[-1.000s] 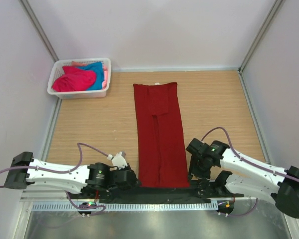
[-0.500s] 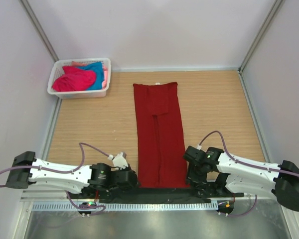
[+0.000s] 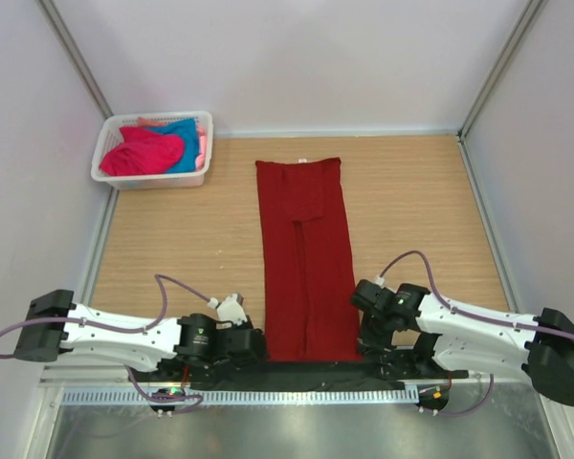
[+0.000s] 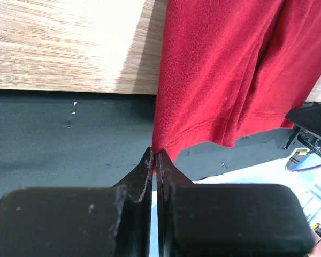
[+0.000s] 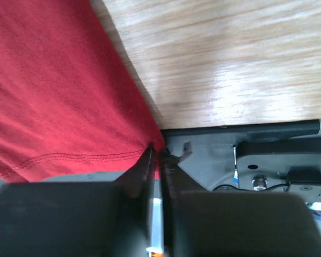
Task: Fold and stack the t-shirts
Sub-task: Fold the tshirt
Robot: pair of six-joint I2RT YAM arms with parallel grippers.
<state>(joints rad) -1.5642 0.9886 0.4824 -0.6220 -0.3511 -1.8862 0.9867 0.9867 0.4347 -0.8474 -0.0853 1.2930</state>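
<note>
A dark red t-shirt [image 3: 306, 258] lies folded into a long narrow strip down the middle of the table, its small white neck label [image 3: 302, 160] at the far end. My left gripper [image 3: 255, 346] is shut on the shirt's near left corner [image 4: 166, 143]. My right gripper [image 3: 362, 337] is shut on the near right corner [image 5: 148, 140]. Both corners lie at the table's near edge over the black strip [image 3: 306, 375]. Bright pink [image 3: 142, 153] and turquoise blue [image 3: 184, 134] t-shirts lie crumpled in the basket.
A white plastic lattice basket [image 3: 196, 178] stands at the far left corner. Bare wood table [image 3: 411, 210] lies on both sides of the red shirt. Pale walls close the table in on three sides. A metal rail [image 3: 268, 394] runs along the near edge.
My right gripper has moved left and a little nearer, onto the shirt's near right corner. My left gripper has barely moved at the near left corner. The shirt has not visibly moved.
</note>
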